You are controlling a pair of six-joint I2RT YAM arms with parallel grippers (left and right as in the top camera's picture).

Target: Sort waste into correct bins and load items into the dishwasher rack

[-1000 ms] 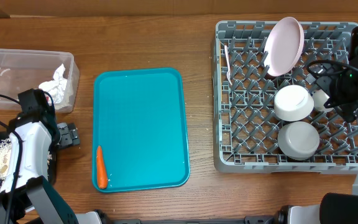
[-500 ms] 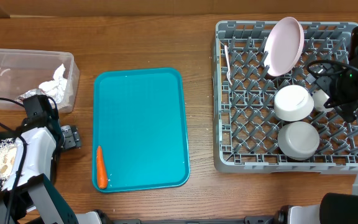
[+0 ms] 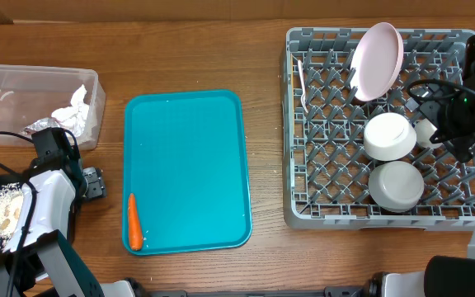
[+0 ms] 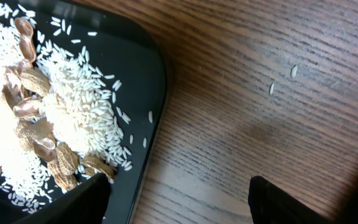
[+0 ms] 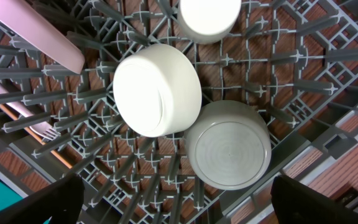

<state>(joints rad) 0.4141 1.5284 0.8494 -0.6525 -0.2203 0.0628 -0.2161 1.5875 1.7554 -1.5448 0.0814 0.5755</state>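
Carrot piece (image 3: 134, 221) lies on the teal tray (image 3: 188, 148), by its left edge. I see the left claw (image 4: 176, 199) over the rim of the black tray (image 4: 151, 93) of rice-and-nut scraps (image 4: 55, 118); fingers apart, the rim between them. Napkin (image 3: 74, 109) sits in the clear tub (image 3: 15, 82). Right claw (image 5: 176, 186) hangs wide and empty above the rack (image 5: 328, 74), which holds the bowls (image 5: 157, 90), plate (image 3: 378, 59), cup (image 5: 209, 15) and fork (image 3: 302, 82).
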